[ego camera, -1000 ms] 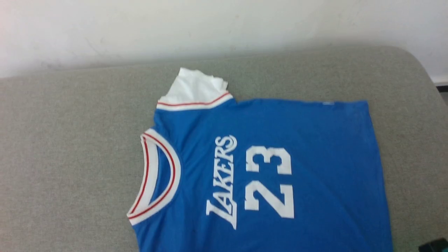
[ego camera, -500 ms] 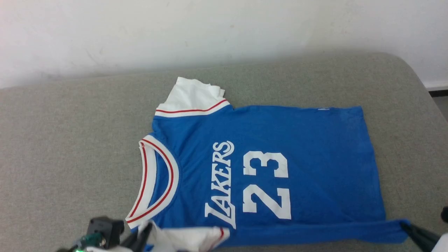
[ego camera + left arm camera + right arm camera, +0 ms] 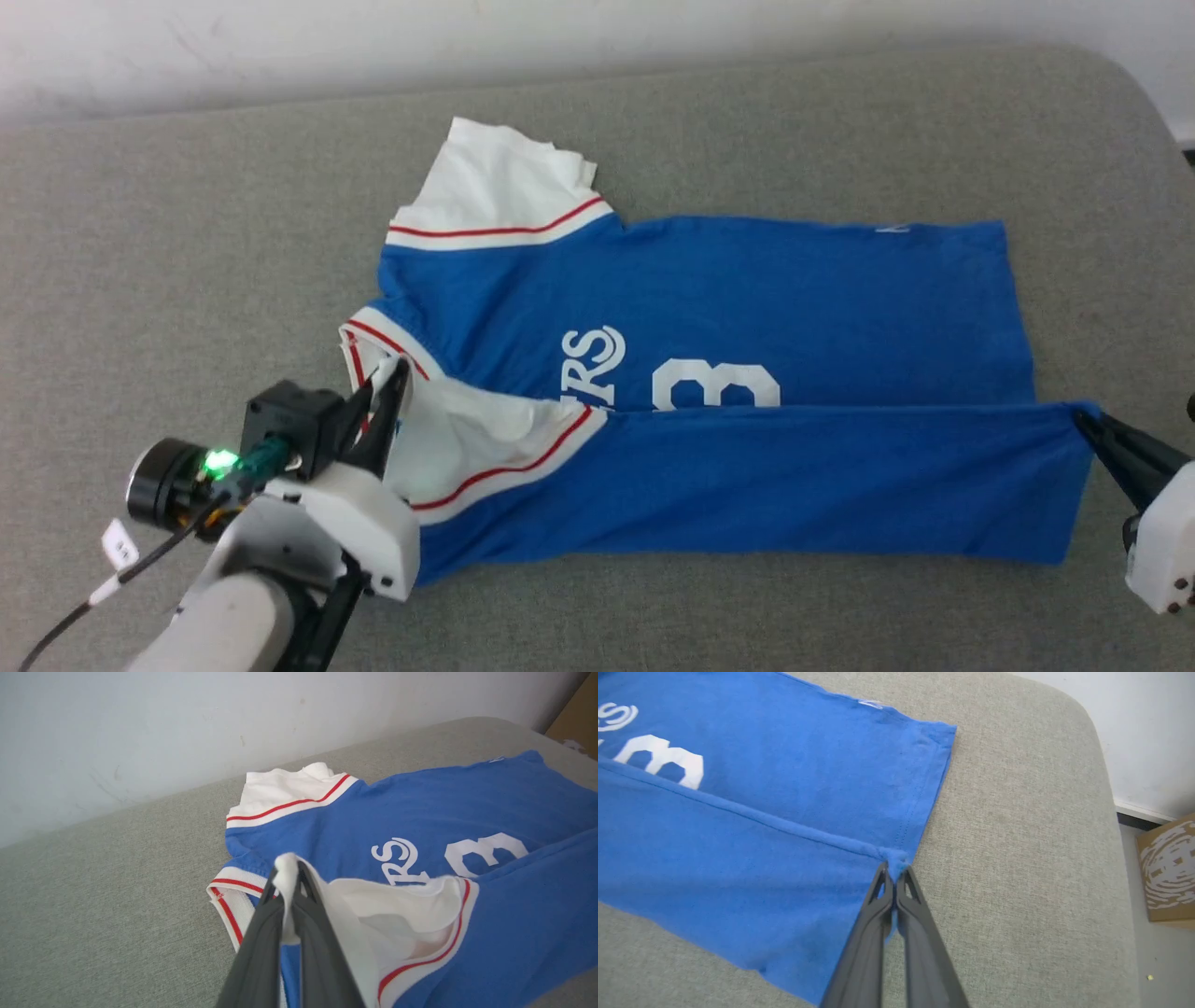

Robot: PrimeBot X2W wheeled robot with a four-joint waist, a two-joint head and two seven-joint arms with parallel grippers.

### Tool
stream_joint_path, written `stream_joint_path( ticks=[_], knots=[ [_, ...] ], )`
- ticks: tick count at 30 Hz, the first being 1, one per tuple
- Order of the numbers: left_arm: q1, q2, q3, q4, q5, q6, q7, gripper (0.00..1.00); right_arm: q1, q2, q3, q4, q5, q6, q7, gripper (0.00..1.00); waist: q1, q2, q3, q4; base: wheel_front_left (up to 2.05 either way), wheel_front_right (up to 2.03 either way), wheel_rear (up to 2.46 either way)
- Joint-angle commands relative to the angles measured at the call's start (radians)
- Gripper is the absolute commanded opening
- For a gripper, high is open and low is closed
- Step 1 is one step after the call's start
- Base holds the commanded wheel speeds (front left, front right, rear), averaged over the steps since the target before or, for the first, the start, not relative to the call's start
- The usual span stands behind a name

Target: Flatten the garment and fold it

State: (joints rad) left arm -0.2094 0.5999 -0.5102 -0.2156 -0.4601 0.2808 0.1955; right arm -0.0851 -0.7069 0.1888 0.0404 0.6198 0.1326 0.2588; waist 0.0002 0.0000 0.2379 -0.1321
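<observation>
The garment [image 3: 747, 299] lies across the middle of the head view on the grey fabric-covered counter [image 3: 187, 233], with its neck toward the frame's left and its hem toward the right. Its lower long edge is doubled up over the front, so that only "RS" and a "3" of the print show. The left claw [image 3: 390, 385], at lower left, is pinched shut on the white sleeve [image 3: 467, 434]. It seems to grip the cuff edge, though the claw hides the exact spot. The right claw [image 3: 1085, 422], at the right edge, is clamped shut on the blue hem corner. The folded edge runs straight between the two claws. The other white sleeve [image 3: 499, 187] lies flat at upper centre. A cardboard box [image 3: 1167, 868] stands on the floor [image 3: 1157, 961] at the right wrist view's right edge.
</observation>
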Motion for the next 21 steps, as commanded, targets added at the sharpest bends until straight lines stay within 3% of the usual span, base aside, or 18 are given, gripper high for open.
stream_joint_path(
  ticks=[1, 9, 10, 11, 12, 13, 21],
  knots=[
    [-0.030, -0.017, -0.006, 0.030, 0.016, -0.012, -0.020, 0.00, -0.029, 0.005, 0.014, 0.020, -0.010, -0.002, -0.015, 0.00, -0.0002, 0.0000, 0.056, 0.004, 0.00, 0.00, 0.00],
    [-0.085, -0.089, -0.049, 0.206, 0.010, -0.033, -0.028, 0.00, -0.113, 0.026, 0.113, 0.154, 0.012, -0.002, -0.058, 0.03, -0.0002, 0.0000, 0.110, 0.012, 0.00, 0.00, 0.00],
    [-0.089, -0.096, -0.051, 0.221, 0.010, -0.032, -0.031, 0.00, -0.120, 0.027, 0.122, 0.169, 0.013, -0.002, -0.066, 0.40, -0.0002, 0.0000, 0.112, 0.013, 0.00, 0.00, 0.00],
    [-0.093, -0.102, -0.053, 0.233, 0.010, -0.032, -0.035, 0.30, -0.127, 0.028, 0.131, 0.181, 0.014, -0.002, -0.075, 1.00, -0.0002, 0.0000, 0.113, 0.013, 0.00, 0.00, 0.00],
    [-0.096, -0.107, -0.053, 0.244, 0.010, -0.029, -0.039, 0.69, -0.134, 0.028, 0.138, 0.192, 0.015, -0.002, -0.083, 1.00, -0.0002, 0.0000, 0.114, 0.013, 0.00, 0.00, 0.00],
    [-0.098, -0.112, -0.052, 0.252, 0.009, -0.027, -0.044, 1.00, -0.141, 0.029, 0.145, 0.203, 0.017, -0.002, -0.091, 1.00, -0.0002, 0.0000, 0.113, 0.012, 0.00, 0.00, 0.00],
    [-0.063, -0.124, -0.013, 0.259, -0.015, 0.012, -0.098, 1.00, -0.144, 0.020, 0.145, 0.215, 0.052, -0.002, -0.144, 1.00, -0.0002, 0.0000, 0.063, 0.011, 0.00, 0.00, 0.00]
  ],
)
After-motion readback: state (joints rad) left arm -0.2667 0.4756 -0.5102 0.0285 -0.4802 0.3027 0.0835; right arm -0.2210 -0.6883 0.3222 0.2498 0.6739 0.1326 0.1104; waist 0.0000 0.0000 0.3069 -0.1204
